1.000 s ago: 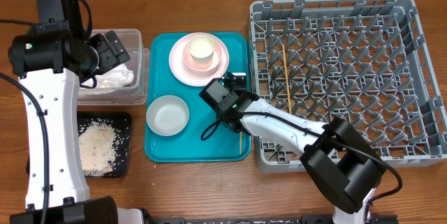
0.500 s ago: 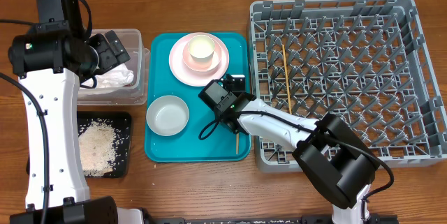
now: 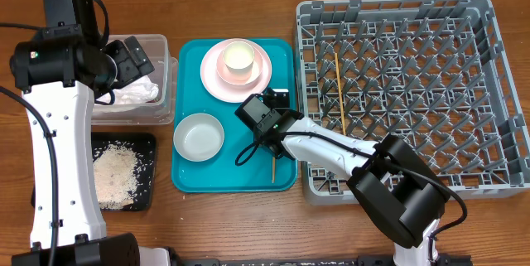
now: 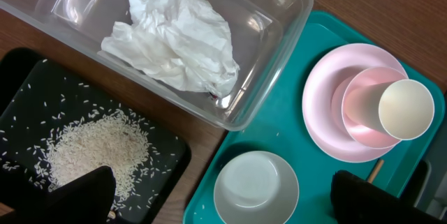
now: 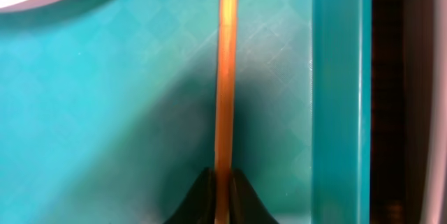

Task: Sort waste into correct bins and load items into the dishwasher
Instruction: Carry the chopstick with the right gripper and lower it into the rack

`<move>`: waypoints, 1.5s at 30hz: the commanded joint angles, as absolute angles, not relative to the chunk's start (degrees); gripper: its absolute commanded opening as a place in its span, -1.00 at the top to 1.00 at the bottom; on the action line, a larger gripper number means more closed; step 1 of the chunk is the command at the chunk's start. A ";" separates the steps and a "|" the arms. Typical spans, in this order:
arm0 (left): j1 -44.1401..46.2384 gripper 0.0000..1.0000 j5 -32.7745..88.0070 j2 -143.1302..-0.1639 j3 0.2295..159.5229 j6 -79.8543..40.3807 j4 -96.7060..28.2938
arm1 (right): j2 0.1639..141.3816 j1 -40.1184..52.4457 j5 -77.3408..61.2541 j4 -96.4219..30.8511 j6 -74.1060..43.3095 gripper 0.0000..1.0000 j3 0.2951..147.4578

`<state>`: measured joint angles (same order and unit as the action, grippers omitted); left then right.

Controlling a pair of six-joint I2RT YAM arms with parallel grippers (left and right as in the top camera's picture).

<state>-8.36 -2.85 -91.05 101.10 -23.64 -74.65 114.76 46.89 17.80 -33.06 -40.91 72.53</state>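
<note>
R gripper (image 3: 267, 123) is pinching the 2nd chopstick (image 5: 225, 77) on the teal tray (image 3: 232, 173); loading step for the dish rack (image 3: 393, 5).
Jaws are gripping narrow on the stick, near the tray's right rim. The other chopstick (image 3: 340, 92) is lying in the rack. Next, prob.: lifting clear of the rim, carrying right, laying it alongside. L gripper (image 3: 130, 57) is hanging wide open over the clear tub (image 3: 168, 59).

The chopstick (image 3: 273, 170) pinched in the right gripper (image 5: 223, 184) has swung its lower end leftward, away from the teal tray's (image 3: 189, 176) right rim (a small shift). The right arm's elbow (image 3: 402, 195) has drawn in toward the tray.
</note>
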 commanded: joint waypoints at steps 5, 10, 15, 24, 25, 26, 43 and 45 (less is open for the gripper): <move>-8.60 -1.00 -3.16 -91.07 102.04 -23.33 -74.76 | 115.44 46.74 16.73 -33.23 -41.15 0.92 72.53; -8.60 -1.00 -3.16 -91.07 102.04 -23.33 -74.76 | 112.36 45.89 18.17 -34.76 -40.32 0.92 75.07; -8.60 -1.00 -3.16 -91.07 102.04 -23.33 -74.74 | 105.54 43.75 18.17 -37.98 -39.77 0.92 78.26; -8.60 -1.00 -3.16 -91.07 102.04 -23.33 -74.76 | 92.66 37.10 18.59 -42.09 -28.53 0.92 79.26; -8.60 -1.00 -3.16 -91.07 102.04 -23.33 -74.76 | 92.09 36.18 18.59 -42.57 -26.94 0.92 79.26; -8.60 -1.00 -3.16 -91.07 102.04 -23.33 -74.76 | 91.59 34.81 18.59 -43.18 -25.08 0.92 79.26; -8.60 -1.00 -3.16 -91.09 102.04 -23.33 -74.76 | 94.28 22.09 13.72 -49.82 -16.01 0.92 76.34; -8.60 -1.00 -3.16 -91.07 102.04 -23.33 -74.76 | 94.32 22.09 13.34 -49.82 -16.03 0.92 76.34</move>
